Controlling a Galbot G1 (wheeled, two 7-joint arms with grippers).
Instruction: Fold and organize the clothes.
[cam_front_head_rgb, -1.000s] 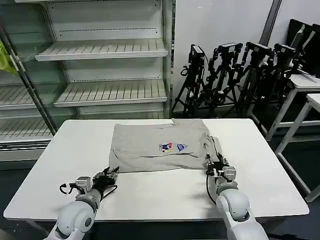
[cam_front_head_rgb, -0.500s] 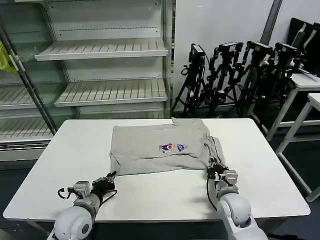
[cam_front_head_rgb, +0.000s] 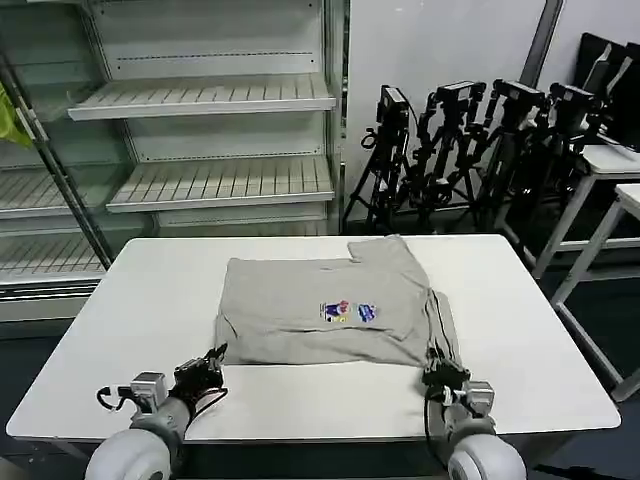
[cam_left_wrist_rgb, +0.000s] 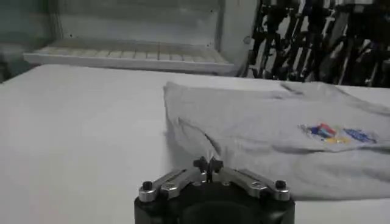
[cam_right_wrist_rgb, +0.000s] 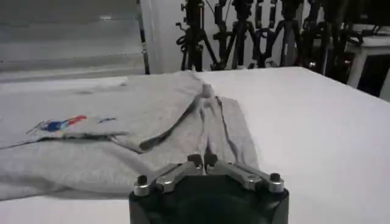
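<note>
Both pincers, left (cam_front_head_rgb: 214, 362) and right (cam_front_head_rgb: 437, 372), closed on shirt (cam_front_head_rgb: 325, 310); chest print (cam_front_head_rgb: 349, 312) unreadable.

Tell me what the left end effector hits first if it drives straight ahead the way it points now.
Most likely the rest of the grey shirt: the left end effector points straight at it, closed on its near left corner.

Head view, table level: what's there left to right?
Left pincer at the table's near edge, gripping the shirt's near left corner → shirt body → its chest print → folded sleeve → right pincer at the sleeve's near end.
</note>
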